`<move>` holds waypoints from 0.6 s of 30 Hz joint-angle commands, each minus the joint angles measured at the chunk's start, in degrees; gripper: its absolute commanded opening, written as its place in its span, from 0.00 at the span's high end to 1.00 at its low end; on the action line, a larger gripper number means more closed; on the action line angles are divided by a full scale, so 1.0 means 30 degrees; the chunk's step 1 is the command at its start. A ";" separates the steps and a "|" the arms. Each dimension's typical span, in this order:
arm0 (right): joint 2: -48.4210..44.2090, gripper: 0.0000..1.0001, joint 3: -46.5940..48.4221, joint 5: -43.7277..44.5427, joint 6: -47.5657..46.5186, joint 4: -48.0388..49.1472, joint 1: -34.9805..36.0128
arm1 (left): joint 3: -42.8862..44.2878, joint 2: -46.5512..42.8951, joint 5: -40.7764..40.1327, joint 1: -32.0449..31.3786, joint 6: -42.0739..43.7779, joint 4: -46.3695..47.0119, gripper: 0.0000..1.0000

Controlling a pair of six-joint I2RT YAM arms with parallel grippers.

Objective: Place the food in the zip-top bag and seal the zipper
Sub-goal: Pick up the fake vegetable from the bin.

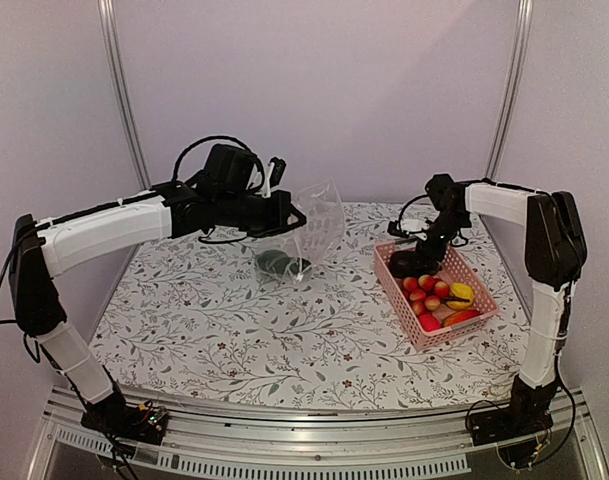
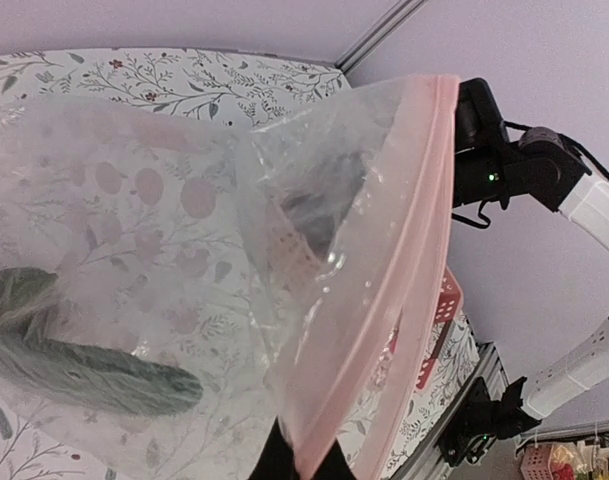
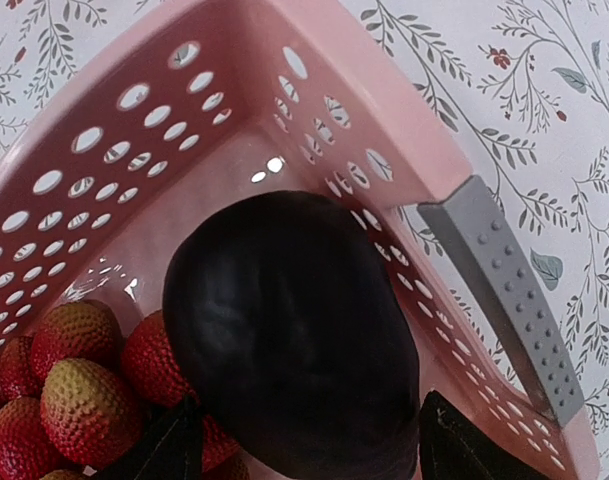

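My left gripper (image 1: 296,215) is shut on the mouth edge of the clear zip-top bag (image 1: 322,222) and holds it open, hanging above the table. In the left wrist view the pinkish zipper (image 2: 404,270) runs up from my left gripper (image 2: 304,462). Dark green food (image 2: 94,375) lies in the bag's bottom (image 1: 276,263). My right gripper (image 1: 412,258) is down in the far end of the pink basket (image 1: 484,300). Its fingers (image 3: 169,445) are open around a large dark rounded piece (image 3: 294,340).
The basket holds several red strawberry-like pieces (image 3: 84,400), a yellow piece (image 1: 461,295) and an orange-red piece (image 1: 462,317). A grey handle (image 3: 504,290) sits on the basket's rim. Aluminium posts stand at the back corners, and a rail runs along the near edge.
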 commanded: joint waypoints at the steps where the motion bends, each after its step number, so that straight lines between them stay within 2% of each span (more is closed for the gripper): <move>1: 0.1044 0.27 0.0952 -0.0027 -0.0069 -0.0510 0.0137 | -0.0263 -0.0249 0.0239 0.0162 -0.0154 0.0331 1.00; 9: 0.1922 0.27 0.1162 0.0172 0.0226 -0.0552 0.0196 | -0.0381 -0.0160 0.0483 0.0162 -0.0362 0.0633 1.00; 15: 0.0860 0.51 0.1111 -0.0188 0.0832 -0.0083 0.0199 | -0.0137 0.0059 0.0652 0.0162 -0.0328 0.0637 1.00; 18: -0.0501 0.57 0.0883 -0.0638 0.1145 0.0063 0.0178 | 0.0062 0.0238 0.0729 0.0155 -0.0338 0.0586 1.00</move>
